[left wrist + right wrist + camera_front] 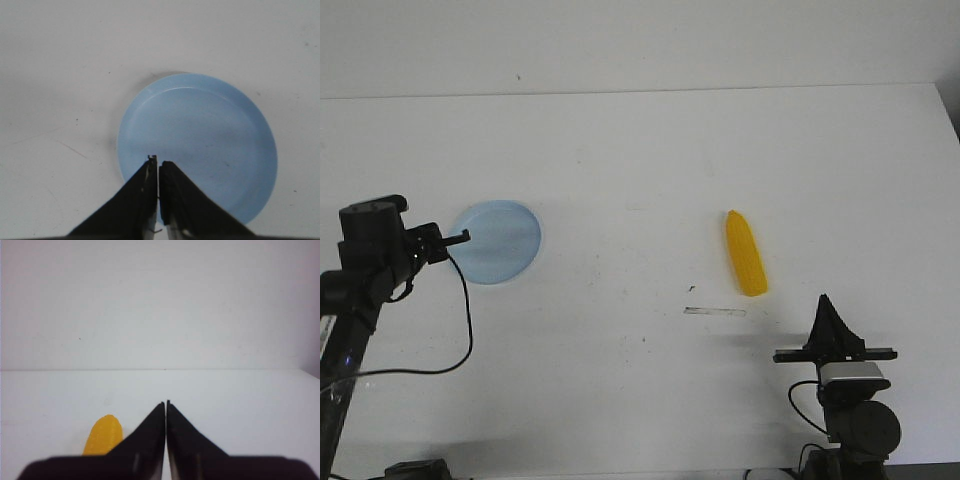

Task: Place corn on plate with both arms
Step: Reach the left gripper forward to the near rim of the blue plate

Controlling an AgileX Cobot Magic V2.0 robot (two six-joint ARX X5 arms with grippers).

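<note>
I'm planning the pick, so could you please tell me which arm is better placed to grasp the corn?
The right. Its gripper sits just short of the corn, jaws shut, while the left gripper hangs over the plate.

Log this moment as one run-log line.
corn: on table, ungrasped | plate: empty | left end effector: shut, over plate edge | right end effector: shut, short of corn | stage: pre-grasp
</note>
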